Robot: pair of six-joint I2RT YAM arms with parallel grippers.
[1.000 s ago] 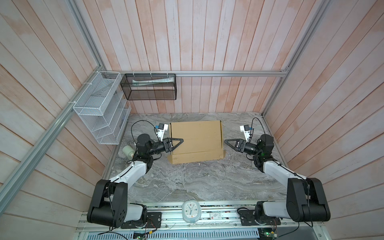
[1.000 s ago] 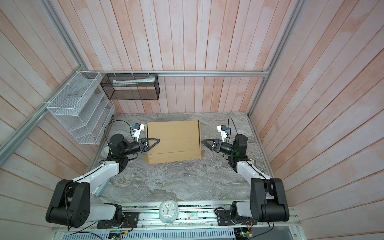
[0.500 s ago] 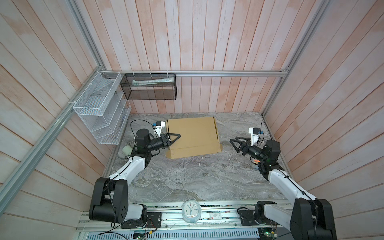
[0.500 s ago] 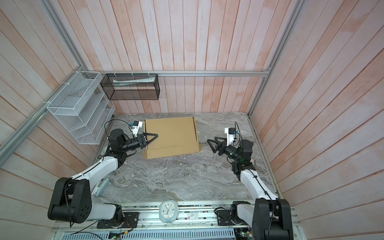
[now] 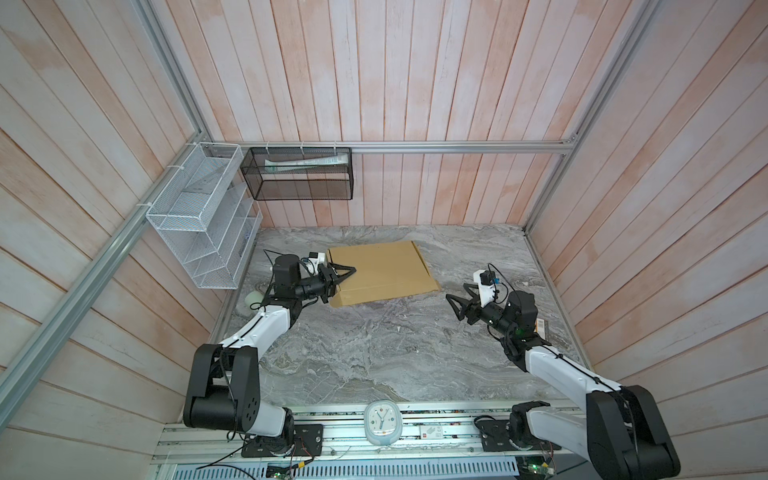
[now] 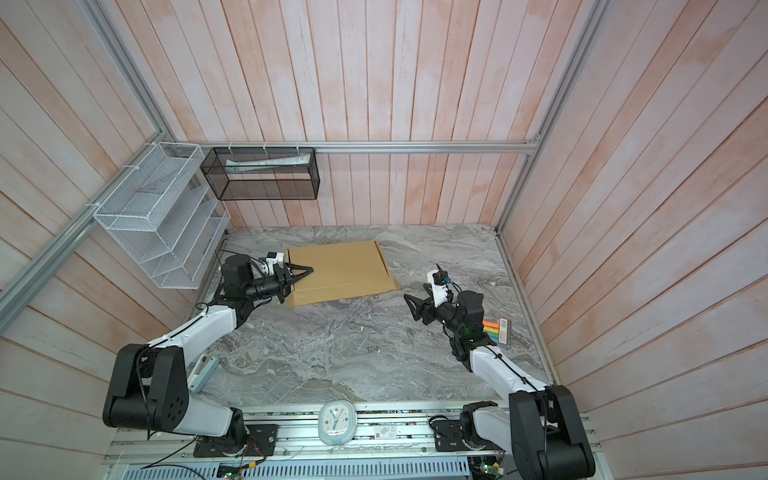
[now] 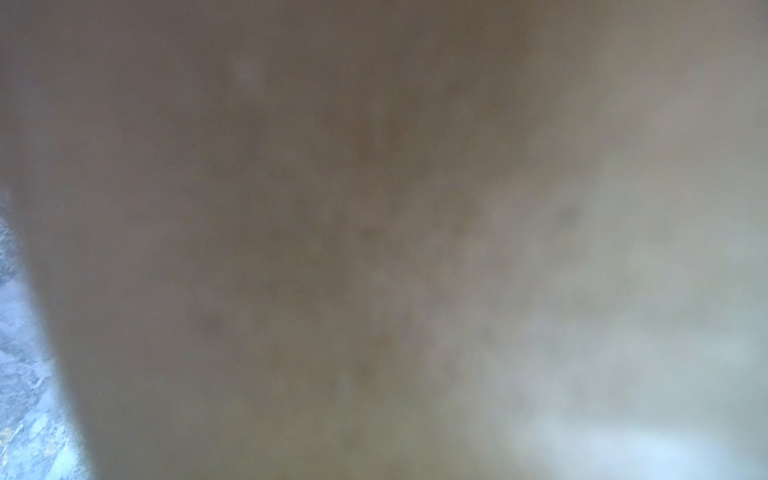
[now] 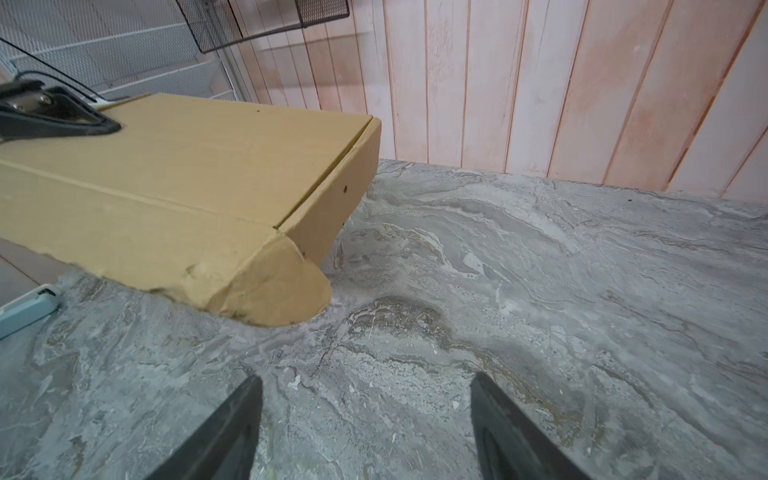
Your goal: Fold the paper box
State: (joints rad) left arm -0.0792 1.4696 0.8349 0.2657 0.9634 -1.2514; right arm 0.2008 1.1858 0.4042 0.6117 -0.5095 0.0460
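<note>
on paper box (image 8: 187, 166) edge: left fingers (image 8: 75, 128) clamped | right fingers (image 8: 224, 440) open | dented corner (image 8: 257, 291): right wrist only

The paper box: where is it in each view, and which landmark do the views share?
Top view: paper box at the centre.
Top view: slightly left of centre.
Left wrist: brown blur filling most of the frame, probably it.
Right wrist: upper left.
Shared landmark: grey marble tabletop.

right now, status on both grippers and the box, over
Status: left gripper shut on the paper box at its left edge. The right gripper open, empty, off the box. Box closed, gripped end lifted. Nothing between right gripper and box.
</note>
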